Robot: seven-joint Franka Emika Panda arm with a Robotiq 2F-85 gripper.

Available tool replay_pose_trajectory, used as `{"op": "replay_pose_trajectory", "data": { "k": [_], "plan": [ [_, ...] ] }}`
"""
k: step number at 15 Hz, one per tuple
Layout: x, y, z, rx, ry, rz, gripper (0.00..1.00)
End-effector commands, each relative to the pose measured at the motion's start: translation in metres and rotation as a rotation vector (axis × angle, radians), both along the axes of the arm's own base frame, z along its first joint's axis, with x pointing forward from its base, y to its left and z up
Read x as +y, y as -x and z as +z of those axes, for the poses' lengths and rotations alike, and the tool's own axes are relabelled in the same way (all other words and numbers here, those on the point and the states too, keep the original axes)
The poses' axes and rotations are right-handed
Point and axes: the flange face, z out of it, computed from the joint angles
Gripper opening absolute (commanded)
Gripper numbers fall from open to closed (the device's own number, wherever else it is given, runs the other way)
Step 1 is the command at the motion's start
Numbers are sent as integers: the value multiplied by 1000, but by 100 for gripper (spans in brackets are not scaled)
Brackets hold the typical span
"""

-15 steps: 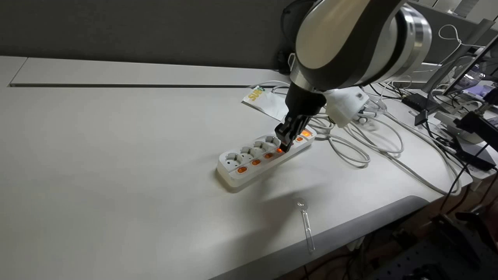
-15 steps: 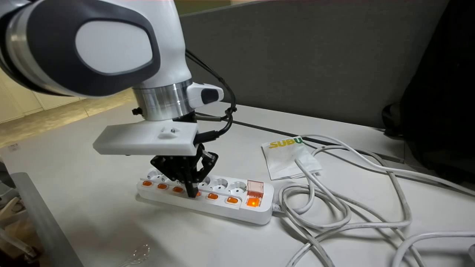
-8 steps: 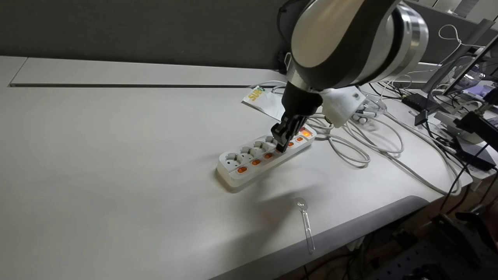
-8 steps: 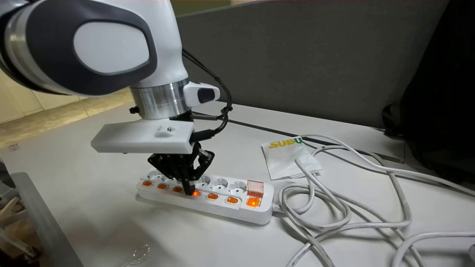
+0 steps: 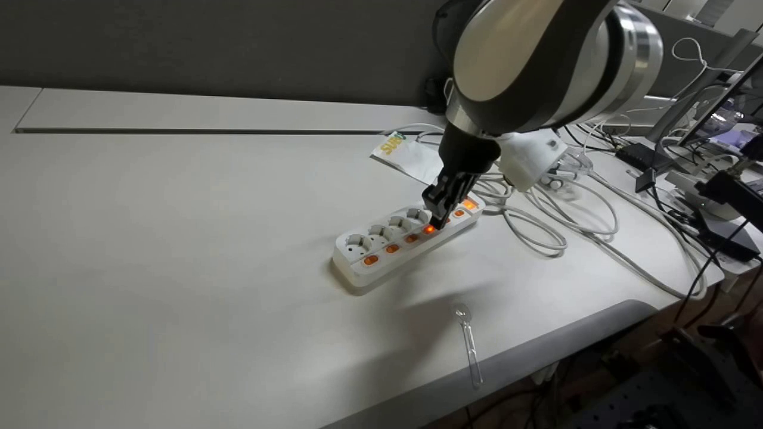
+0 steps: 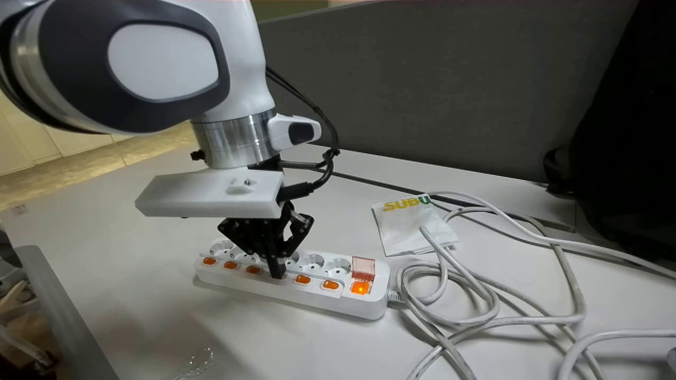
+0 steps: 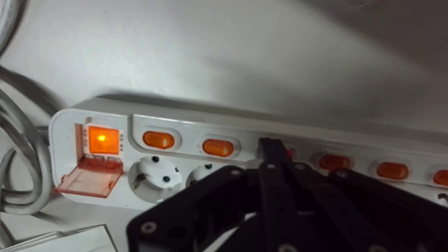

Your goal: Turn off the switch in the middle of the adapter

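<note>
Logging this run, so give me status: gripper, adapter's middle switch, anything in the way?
Gripper shut, at the middle switch of the adapter, contact unclear. Switch lit, seemingly on. Coiled cables beside the adapter, apart from the gripper.

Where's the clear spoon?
In an exterior view, the clear spoon lies to the lower right of the adapter, partly over the table's grey edge.

The white counter (image 5: 179, 238) ends in a grey edge (image 5: 536, 354), where the spoon (image 5: 470, 347) is clear. Toward the opposite edge (image 5: 238, 103), a white napkin (image 6: 404, 230) carries yellow and green lettering (image 6: 404, 204). Between them — a white power strip (image 6: 317, 301), orange switches (image 7: 217, 147), translucent red cover (image 7: 93, 178) — and a black gripper (image 6: 277, 273).
</note>
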Motion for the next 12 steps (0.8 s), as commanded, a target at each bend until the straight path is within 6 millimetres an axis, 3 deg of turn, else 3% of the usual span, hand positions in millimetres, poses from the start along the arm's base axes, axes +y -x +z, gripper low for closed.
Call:
{"op": "replay_pose_trajectory", "data": {
  "k": [1,5,12],
  "plan": [
    [-3,-1,1,-1,6,-3,1],
    [-6,-2,2,-3,15,-9,0],
    [6,1,-1,-3,-9,16,0]
  ]
}}
